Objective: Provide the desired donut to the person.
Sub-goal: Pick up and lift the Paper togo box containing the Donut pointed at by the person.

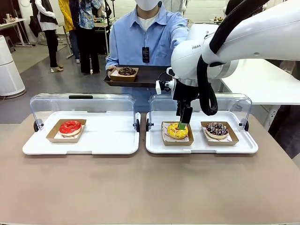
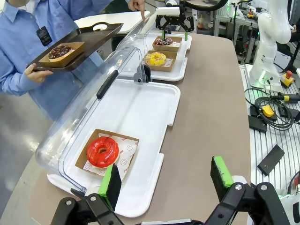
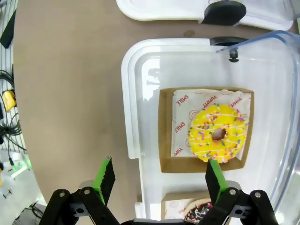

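Observation:
A yellow sprinkled donut (image 1: 177, 131) (image 3: 218, 133) lies in a cardboard tray on the right white tray (image 1: 201, 147). My right gripper (image 1: 183, 123) (image 3: 159, 177) hangs open just above it, with nothing between its fingers. Beside it sits a chocolate sprinkled donut (image 1: 217, 129) (image 2: 164, 41). A red donut (image 1: 70, 127) (image 2: 102, 152) rests on the left white tray (image 1: 108, 140). My left gripper (image 2: 166, 180) hangs open high up, well away from that tray and the red donut. The person (image 1: 147, 37) holds a dark tray (image 1: 147, 75) carrying a chocolate donut (image 1: 126, 71).
Both white trays have clear lids (image 1: 84, 105) tipped open toward the person. The person's other hand (image 2: 138, 5) points a finger down behind the right tray. The brown tabletop (image 1: 150, 187) is bare in front. Cables and small boxes (image 2: 269, 112) lie beside the table.

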`<act>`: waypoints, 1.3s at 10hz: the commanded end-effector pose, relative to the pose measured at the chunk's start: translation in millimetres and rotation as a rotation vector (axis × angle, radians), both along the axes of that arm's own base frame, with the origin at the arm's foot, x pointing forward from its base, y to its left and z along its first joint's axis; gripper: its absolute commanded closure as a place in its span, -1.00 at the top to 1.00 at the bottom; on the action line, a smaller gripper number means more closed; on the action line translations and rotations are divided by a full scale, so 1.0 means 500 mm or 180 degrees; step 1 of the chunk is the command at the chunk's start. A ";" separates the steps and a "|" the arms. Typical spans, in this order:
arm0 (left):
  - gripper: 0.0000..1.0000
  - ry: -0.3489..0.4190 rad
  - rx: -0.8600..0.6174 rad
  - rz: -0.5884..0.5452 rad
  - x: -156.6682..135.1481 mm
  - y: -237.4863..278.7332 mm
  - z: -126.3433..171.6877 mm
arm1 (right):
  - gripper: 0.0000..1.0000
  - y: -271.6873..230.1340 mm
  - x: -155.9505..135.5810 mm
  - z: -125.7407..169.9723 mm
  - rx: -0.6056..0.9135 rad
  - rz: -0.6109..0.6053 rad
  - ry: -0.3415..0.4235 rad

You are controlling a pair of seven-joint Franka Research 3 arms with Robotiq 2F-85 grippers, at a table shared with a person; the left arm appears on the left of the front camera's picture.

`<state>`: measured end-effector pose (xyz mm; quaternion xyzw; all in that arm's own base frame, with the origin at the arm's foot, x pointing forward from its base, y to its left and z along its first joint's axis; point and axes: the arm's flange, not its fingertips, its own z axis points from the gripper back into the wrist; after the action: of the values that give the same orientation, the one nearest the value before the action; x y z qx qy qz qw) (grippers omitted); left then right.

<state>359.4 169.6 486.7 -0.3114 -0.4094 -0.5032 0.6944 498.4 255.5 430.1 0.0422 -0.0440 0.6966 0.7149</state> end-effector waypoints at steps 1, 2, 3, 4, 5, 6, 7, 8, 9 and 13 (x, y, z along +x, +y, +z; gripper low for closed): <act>1.00 -0.0047 -0.0071 0.0012 -0.001 -0.001 0.001 | 1.00 -0.005 -0.006 -0.004 -0.0012 -0.0007 0.0003; 1.00 -0.0047 -0.0071 0.0012 -0.001 -0.001 0.001 | 1.00 -0.005 -0.006 -0.004 -0.0012 -0.0007 0.0003; 1.00 -0.0047 -0.0071 0.0012 -0.001 -0.001 0.001 | 1.00 -0.005 -0.006 -0.004 -0.0012 -0.0007 0.0003; 1.00 -0.0047 -0.0071 0.0012 -0.001 -0.001 0.001 | 1.00 -0.001 0.000 -0.001 -0.0001 -0.0001 0.0003; 1.00 -0.0047 -0.0071 0.0012 -0.001 -0.001 0.001 | 1.00 -0.004 -0.012 -0.005 0.0014 -0.0010 -0.0113; 1.00 -0.0047 -0.0071 0.0012 -0.001 -0.001 0.001 | 1.00 -0.003 -0.032 -0.013 -0.0063 0.0009 -0.0243; 1.00 -0.0047 -0.0071 0.0012 -0.001 -0.001 0.001 | 1.00 -0.005 -0.045 -0.025 -0.0108 0.0022 -0.0277; 1.00 -0.0047 -0.0071 0.0012 -0.001 -0.001 0.001 | 1.00 -0.012 -0.052 -0.039 -0.0130 0.0012 -0.0285; 1.00 -0.0047 -0.0071 0.0012 -0.001 -0.001 0.001 | 1.00 -0.016 -0.058 -0.051 -0.0103 0.0027 -0.0264; 1.00 -0.0047 -0.0071 0.0012 -0.001 -0.001 0.001 | 1.00 -0.014 -0.084 -0.077 -0.0203 0.0138 -0.0350</act>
<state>359.4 169.6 486.6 -0.3114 -0.4094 -0.5032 0.6944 462.5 249.4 395.7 0.0044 -0.0527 0.7128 0.6994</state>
